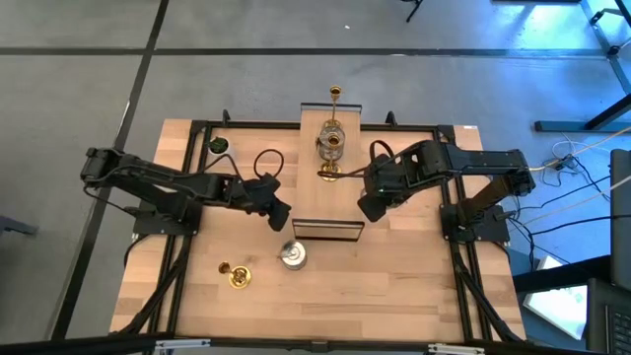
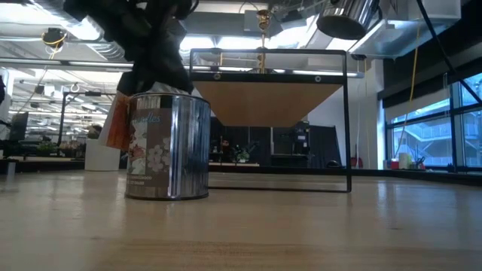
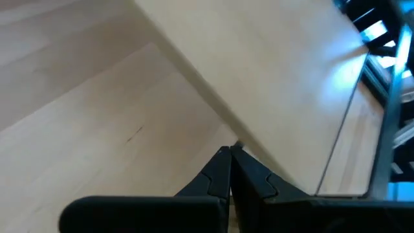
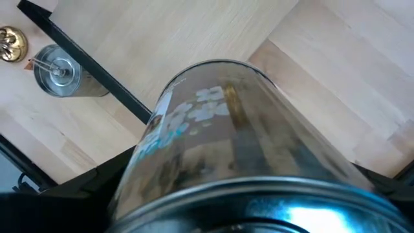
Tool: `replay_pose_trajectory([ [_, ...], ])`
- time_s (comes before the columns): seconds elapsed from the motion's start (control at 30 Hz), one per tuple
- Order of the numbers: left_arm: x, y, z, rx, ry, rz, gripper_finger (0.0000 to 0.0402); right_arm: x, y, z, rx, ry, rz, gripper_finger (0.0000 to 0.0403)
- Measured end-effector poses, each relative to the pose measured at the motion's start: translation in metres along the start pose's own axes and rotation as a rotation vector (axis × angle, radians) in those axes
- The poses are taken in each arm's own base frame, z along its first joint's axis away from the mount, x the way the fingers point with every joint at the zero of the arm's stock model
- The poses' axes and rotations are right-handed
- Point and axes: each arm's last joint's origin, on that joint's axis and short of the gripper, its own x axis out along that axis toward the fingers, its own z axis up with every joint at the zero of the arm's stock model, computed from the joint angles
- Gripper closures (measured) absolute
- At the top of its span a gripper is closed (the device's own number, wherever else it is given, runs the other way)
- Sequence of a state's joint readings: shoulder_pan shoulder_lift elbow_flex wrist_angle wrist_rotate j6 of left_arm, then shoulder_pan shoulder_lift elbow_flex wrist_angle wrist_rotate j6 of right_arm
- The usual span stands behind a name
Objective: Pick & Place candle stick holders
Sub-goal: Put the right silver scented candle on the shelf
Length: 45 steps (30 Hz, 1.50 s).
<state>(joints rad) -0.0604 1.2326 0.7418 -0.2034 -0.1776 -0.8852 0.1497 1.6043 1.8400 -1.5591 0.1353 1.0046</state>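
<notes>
Candle stick holders are split between shelf and counter; one squat silver holder [image 4: 226, 129] with a flower print is gripped between the widely spread fingers of the right gripper [image 1: 370, 205], raised just off the right side of the shelf [image 1: 330, 202], toward its near end. The left gripper [image 3: 229, 165] has its fingers closed on nothing and hangs by the shelf's near left corner.

The grip looks to be across a smooth, round, shiny wall, so the holder could slip or tilt if the arm swings fast. The shelf's black frame sits close below and could clip its base on the way in.

On the shelf top, a low brass holder [image 1: 328, 174] and a silver-and-glass holder [image 1: 331, 140] crowd the middle. A tall brass holder [image 1: 336, 96] stands at the far end, so free room is mostly at the near end.

On the counter [image 1: 414, 286], another silver holder [image 1: 293, 256] waits near the shelf's front, a brass one [image 1: 235, 276] to its left. A potted green plant [image 1: 218, 145] sits far left.
</notes>
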Motion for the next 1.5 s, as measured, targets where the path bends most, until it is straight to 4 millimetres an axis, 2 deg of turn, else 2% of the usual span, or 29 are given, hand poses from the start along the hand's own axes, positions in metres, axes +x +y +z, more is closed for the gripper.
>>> replay_pose_trajectory([
  [0.23, 0.007, -0.003, 0.000, -0.003, 0.006, -0.035, 0.0400, 0.000, 0.000, 0.000, 0.000, -0.009, -0.005, 0.0050],
  [0.87, 0.008, -0.004, 0.000, -0.001, 0.000, -0.052, 0.0400, 0.000, 0.003, 0.003, 0.007, -0.041, 0.027, 0.0051],
  [1.3, 0.008, -0.007, 0.004, -0.009, -0.032, -0.080, 0.0400, 0.024, 0.021, 0.009, 0.002, 0.001, 0.014, 0.0051],
  [1.5, 0.021, -0.010, 0.005, -0.016, -0.030, -0.120, 0.0400, 0.024, 0.021, 0.011, 0.021, -0.006, 0.022, 0.0051],
])
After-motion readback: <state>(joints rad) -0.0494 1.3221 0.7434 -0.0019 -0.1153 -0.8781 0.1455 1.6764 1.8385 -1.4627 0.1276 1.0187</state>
